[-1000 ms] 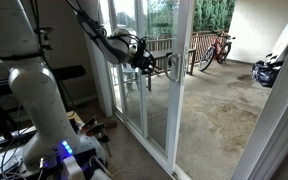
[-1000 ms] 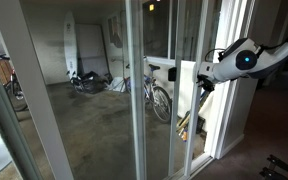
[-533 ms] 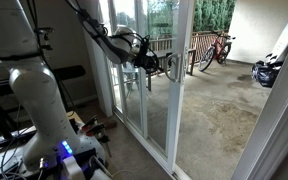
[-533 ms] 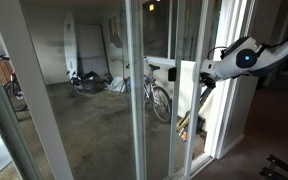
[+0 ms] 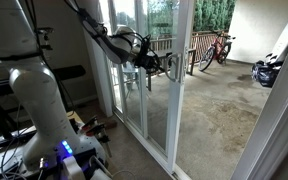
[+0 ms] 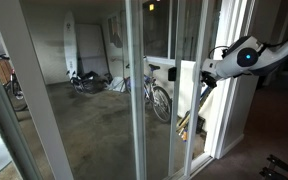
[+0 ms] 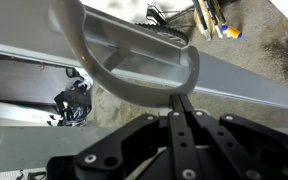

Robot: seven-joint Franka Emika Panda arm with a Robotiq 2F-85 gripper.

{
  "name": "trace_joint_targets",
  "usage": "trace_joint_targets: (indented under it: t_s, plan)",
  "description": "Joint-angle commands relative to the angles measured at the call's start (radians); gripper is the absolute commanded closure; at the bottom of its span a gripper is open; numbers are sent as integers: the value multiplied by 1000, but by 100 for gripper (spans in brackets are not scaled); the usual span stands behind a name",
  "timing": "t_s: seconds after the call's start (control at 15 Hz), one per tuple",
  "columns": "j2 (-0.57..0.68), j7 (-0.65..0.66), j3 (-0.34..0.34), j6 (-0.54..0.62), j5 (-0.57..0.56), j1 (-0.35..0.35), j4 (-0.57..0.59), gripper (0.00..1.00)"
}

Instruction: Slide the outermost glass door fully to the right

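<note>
The outermost glass door (image 5: 182, 95) is a tall white-framed panel, also seen in an exterior view (image 6: 188, 105). Its curved grey loop handle (image 5: 173, 66) fills the wrist view (image 7: 134, 85). My gripper (image 5: 164, 63) is at the handle, reaching from the room side; it also shows in an exterior view (image 6: 205, 78). In the wrist view the two black fingers (image 7: 181, 102) are pressed together, with their tips against the lower curve of the loop. Nothing is held between them.
The white robot base (image 5: 44, 110) stands on a table top with cables (image 5: 89, 128) beside it. Beyond the glass are a concrete patio (image 5: 219, 105), bicycles (image 5: 216, 47) (image 6: 156, 98) and a railing. Other white-framed panels (image 6: 134, 90) stand alongside.
My gripper has edged slightly closer to the handle. The door has not visibly moved.
</note>
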Motion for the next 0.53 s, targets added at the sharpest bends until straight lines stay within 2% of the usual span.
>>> trace_joint_targets:
  t_s: [0.0,0.47]
  plan:
    - [-14,-12,-7,-11,-4,16,-4,95]
    - [-30,0,-4,-4,4,35,3,95]
